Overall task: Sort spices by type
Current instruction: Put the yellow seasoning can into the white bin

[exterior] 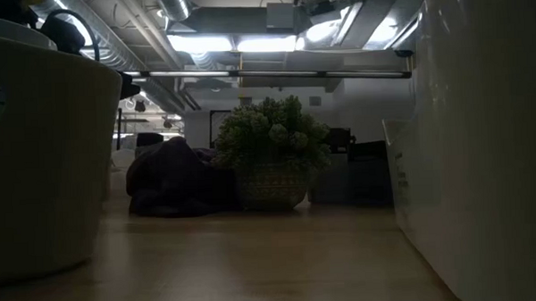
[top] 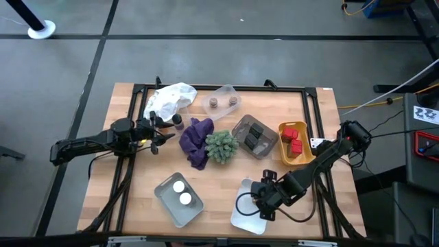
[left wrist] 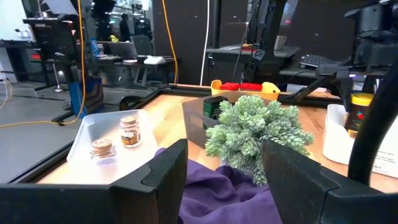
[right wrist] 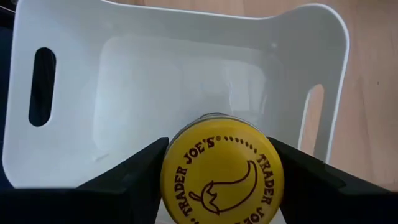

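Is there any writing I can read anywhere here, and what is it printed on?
"TRADER JOE'S": around a chili-pepper drawing on the yellow lid of the jar between the right gripper's fingers, over the white bin.
Labels on the two brown-capped jars in the clear tray: too small to read.

Wooden table carries bins, purple cloth, plant.

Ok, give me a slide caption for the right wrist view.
Right gripper holds a yellow-capped spice jar over the empty white bin.
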